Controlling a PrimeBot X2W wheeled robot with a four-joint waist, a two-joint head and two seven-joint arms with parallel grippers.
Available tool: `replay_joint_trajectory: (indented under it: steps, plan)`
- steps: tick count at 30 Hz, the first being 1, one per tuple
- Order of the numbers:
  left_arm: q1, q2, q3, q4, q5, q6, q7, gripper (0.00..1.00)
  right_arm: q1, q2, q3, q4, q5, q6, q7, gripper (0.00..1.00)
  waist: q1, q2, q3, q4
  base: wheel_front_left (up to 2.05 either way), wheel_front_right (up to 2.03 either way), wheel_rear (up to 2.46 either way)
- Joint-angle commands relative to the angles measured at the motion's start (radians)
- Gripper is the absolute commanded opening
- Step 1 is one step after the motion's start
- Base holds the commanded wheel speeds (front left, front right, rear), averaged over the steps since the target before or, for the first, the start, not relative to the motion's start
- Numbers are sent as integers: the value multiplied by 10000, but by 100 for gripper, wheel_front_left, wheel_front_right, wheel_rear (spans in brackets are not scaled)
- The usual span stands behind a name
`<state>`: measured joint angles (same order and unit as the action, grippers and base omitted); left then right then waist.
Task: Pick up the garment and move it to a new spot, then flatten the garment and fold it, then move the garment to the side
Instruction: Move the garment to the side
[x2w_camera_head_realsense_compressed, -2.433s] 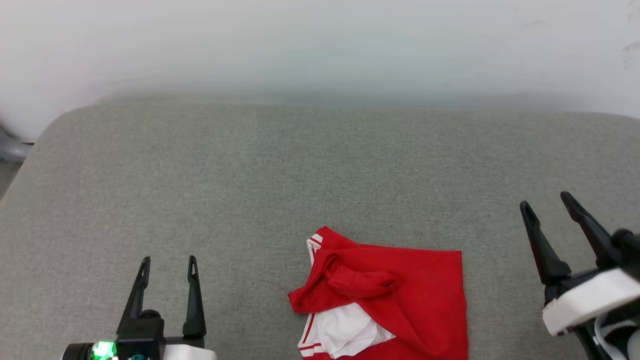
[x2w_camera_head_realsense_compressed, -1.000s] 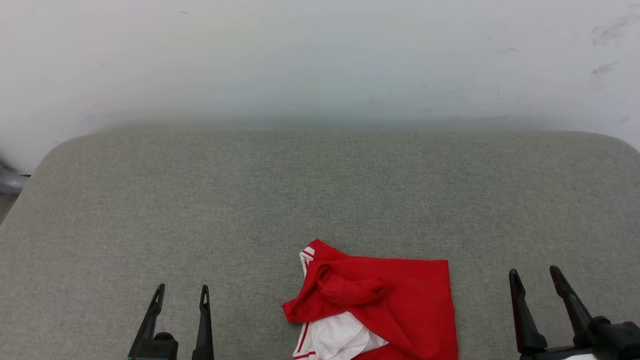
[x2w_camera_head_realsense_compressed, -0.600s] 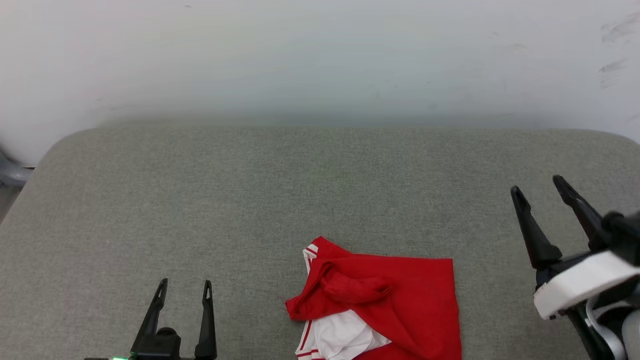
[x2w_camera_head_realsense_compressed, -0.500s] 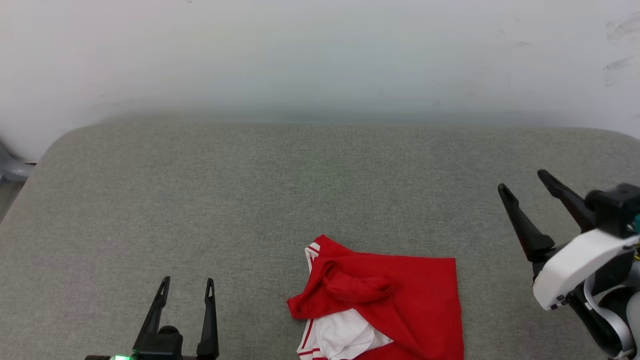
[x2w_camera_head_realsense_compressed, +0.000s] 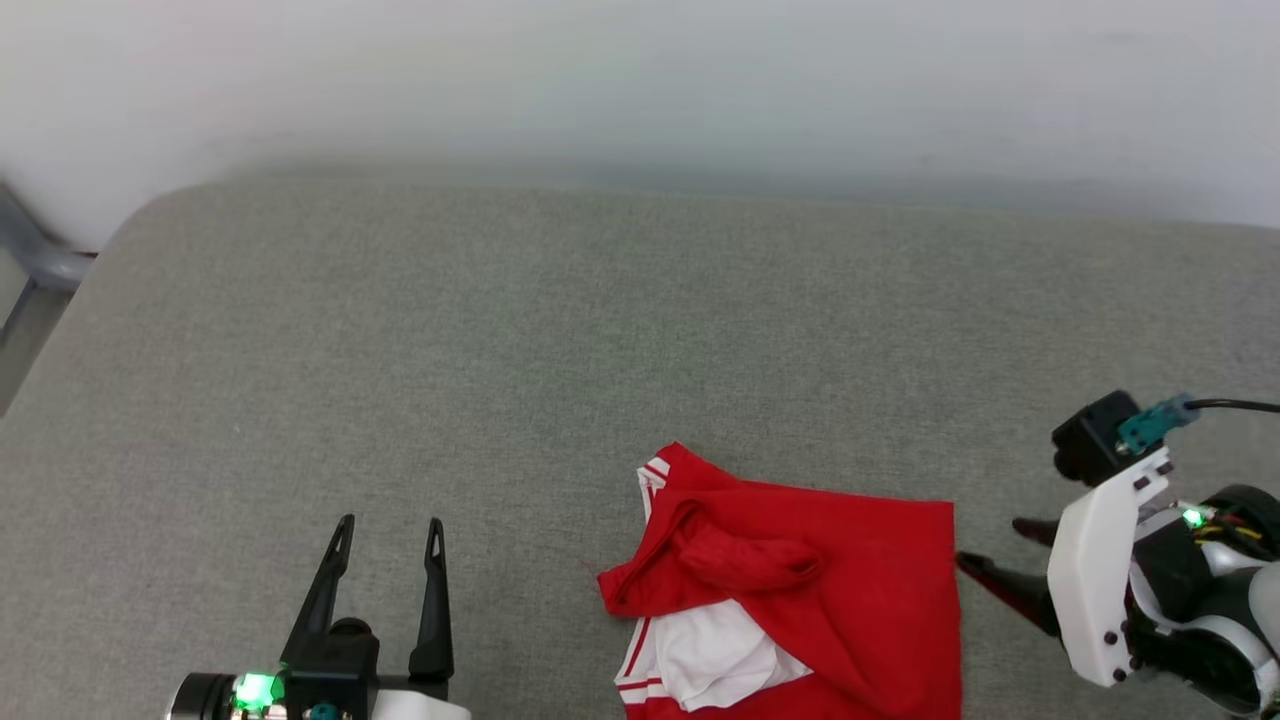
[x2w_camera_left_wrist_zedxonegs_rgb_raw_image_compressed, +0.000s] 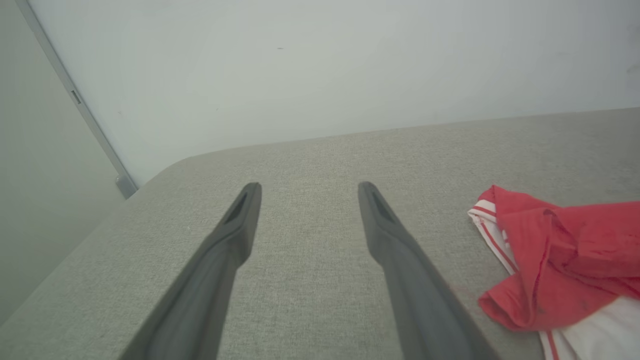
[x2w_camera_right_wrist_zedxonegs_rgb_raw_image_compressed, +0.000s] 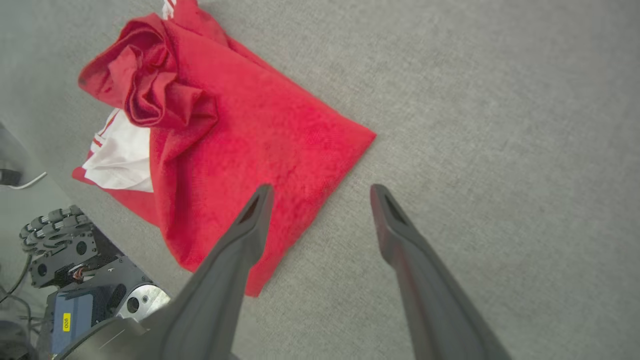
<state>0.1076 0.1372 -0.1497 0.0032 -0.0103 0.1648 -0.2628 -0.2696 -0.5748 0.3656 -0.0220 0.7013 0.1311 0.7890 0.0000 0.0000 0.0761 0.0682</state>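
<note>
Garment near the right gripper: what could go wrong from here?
The right gripper is open, one finger over the red edge of the garment, the other over bare cushion: a pinch could catch only the top layer or slip off.
It is bunched around its white sleeve; a one-corner lift may tangle it further.
The left gripper stands open, apart from it, unable to steady it.

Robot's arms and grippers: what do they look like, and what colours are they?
The left gripper and right gripper each have two long, thin, dark fingers tapering to points, with a slot near each tip. The wrists are black with a white shell and small green lights. A teal plug with a black cable sits on the right one.
</note>
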Motion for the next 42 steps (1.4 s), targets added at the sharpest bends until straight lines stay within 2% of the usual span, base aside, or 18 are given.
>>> replay_joint_trajectory:
  steps: [1,10,20,21,22,23,36,42]
  plan:
    - [-215,-45,-9,-22,-1,29,-24,100,-50,-77,197,131,192,-9,177,100,0,0,276,177,0,0,0]
    - [-833,-171,-219,77,26,30,-24,100,-296,473,1052,1361,580,-9,96,100,0,0,1151,564,0,0,0]
    - [-1164,-251,-302,226,-27,36,-24,100,237,802,2698,2665,501,3,-480,100,0,0,1439,708,0,0,0]
    - [-1155,-245,-296,245,-32,37,-24,100,212,784,2824,2706,514,8,-612,73,0,0,1437,707,0,0,0]
    - [-1147,-236,-285,261,-39,40,-24,100,176,776,2911,2703,544,8,-797,19,0,0,1431,698,0,0,0]
    - [-1145,-223,-279,278,-43,41,-24,100,94,737,2971,2697,554,6,-962,0,0,0,1418,687,0,0,0]
    - [-936,-134,-241,377,-89,31,-24,100,-1015,-112,3060,2342,322,-17,-2687,0,0,0,1071,423,0,0,0]
    - [-718,-59,-178,262,-88,105,-22,100,-1416,-766,3285,1897,-359,-14,-3306,0,0,0,948,-142,0,0,0]
